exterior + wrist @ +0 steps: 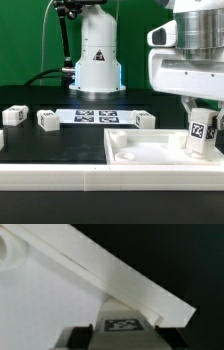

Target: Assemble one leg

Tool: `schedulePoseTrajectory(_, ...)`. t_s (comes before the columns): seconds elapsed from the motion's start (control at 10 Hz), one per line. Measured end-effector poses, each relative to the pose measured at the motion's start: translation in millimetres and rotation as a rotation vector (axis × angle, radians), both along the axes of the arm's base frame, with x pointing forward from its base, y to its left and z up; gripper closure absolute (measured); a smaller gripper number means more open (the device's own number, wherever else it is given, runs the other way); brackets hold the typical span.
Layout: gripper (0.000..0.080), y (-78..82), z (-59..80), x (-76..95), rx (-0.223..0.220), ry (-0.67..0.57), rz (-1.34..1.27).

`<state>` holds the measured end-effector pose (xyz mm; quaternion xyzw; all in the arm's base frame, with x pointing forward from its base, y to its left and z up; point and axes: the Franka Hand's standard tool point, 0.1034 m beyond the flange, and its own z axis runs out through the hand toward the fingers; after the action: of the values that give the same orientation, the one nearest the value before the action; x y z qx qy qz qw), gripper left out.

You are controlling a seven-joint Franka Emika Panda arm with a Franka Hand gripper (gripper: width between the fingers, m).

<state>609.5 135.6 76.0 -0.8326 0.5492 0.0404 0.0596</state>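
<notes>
The gripper (pixel 202 114) pinches one leg (pixel 203 135) upright between its fingers, tag face showing. The leg is at a corner of the white panel (pixel 135 152); whether they touch is unclear. Just before the panel lies the rim bar (pixel 60 178). Well away from the gripper, three more legs (pixel 47 119) flank the marker board (pixel 95 116).

The panel (pixel 150 152) lies flat on the worktop (pixel 50 146). At the panel's corner on the exterior view's right, the leg (pixel 203 133) stands upright, clasped in the gripper (pixel 203 118). Just behind the panel sits a second leg (pixel 143 120), and farther back the marker board (pixel 97 116). Well off the panel toward the exterior view's left are a third leg (pixel 47 119) and a fourth leg (pixel 13 115). The rim bar (pixel 60 181) runs just before the panel.
</notes>
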Motion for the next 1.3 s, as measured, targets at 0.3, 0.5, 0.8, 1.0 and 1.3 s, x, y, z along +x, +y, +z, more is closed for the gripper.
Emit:
schedulePoseTrajectory(0.3,0.0504,-1.9,0.3,1.1,0.022,0.009,-0.079)
schedulePoseTrajectory(0.5,0.0504,-1.7,0.2,1.0,0.022,0.007,-0.063)
schedulePoseTrajectory(0.8,0.021,-14.7,1.0,4.6,0.018,-0.03,0.141)
schedulePoseTrajectory(1.0,0.0152,-17.4,1.1,5.0,0.016,-0.065,0.376)
schedulePoseTrajectory(1.3,0.0151,-18.6,0.8,4.8,0.004,-0.106,0.679)
